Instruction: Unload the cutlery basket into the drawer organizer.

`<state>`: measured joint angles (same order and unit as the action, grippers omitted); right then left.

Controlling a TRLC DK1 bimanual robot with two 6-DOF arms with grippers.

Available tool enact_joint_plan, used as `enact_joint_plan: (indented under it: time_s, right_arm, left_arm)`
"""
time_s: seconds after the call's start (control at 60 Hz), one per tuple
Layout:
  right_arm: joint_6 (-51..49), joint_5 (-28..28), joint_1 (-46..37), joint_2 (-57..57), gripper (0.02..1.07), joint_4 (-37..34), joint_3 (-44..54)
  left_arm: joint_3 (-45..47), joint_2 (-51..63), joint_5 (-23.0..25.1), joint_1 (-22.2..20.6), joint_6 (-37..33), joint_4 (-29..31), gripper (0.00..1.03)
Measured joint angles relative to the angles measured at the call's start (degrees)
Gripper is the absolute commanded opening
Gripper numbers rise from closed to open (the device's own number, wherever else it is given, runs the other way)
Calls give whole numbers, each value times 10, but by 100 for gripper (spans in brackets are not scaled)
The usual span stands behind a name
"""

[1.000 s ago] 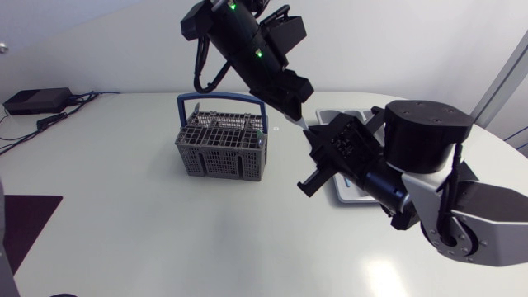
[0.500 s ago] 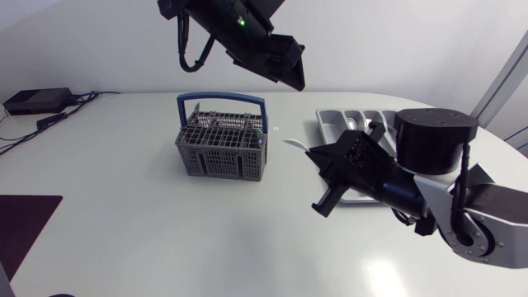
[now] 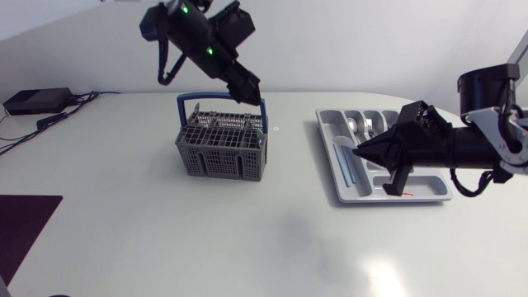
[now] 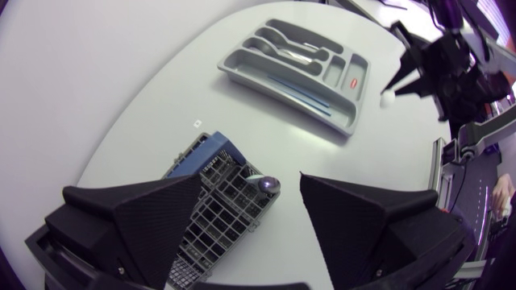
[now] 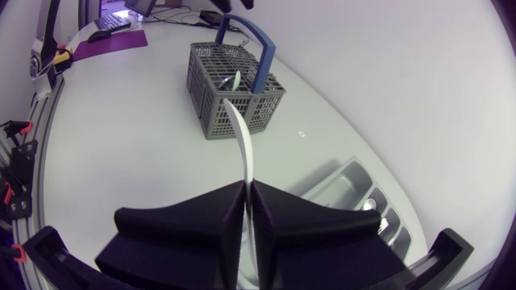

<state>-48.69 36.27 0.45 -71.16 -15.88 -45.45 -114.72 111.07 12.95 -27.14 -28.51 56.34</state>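
The cutlery basket (image 3: 223, 142) was set left of centre, the left claw (image 3: 250, 89) spread wide and empty above it. A white utensil (image 5: 242, 133) was pinched in the right claw (image 3: 360, 152) over the drawer organizer (image 3: 328, 153).

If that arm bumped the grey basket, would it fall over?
Probably not: the basket looks low and broad, so it would likely slide on the smooth table. Its open grid walls suggest it is light. A pull on the tall handle might tip it.

White table (image 3: 165, 231): grey cutlery basket (image 3: 221, 158) left-centre; grey drawer organizer (image 3: 328, 157) right, well apart.
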Motion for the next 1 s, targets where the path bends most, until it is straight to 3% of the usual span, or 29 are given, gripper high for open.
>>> enact_joint_plan:
  time_s: [0.167,0.367,0.5,0.633,1.0]
  right_arm:
    - [-131,25,-77,-88,10,-104,-70]
    - [-319,28,-159,-222,8,-257,-171]
    - [-402,11,-196,-284,8,-288,-216]
    - [-451,-24,-216,-333,8,-300,-251]
    - [-517,-124,-223,-483,8,-439,-415]
  left_arm:
    - [88,-3,-28,-30,-21,-36,86]
    - [125,-3,-47,-57,-25,-74,86]
    - [129,-3,-49,-56,-29,-79,86]
    - [131,-4,-49,-55,-31,-87,86]
    - [145,-5,-56,-55,-41,-105,86]
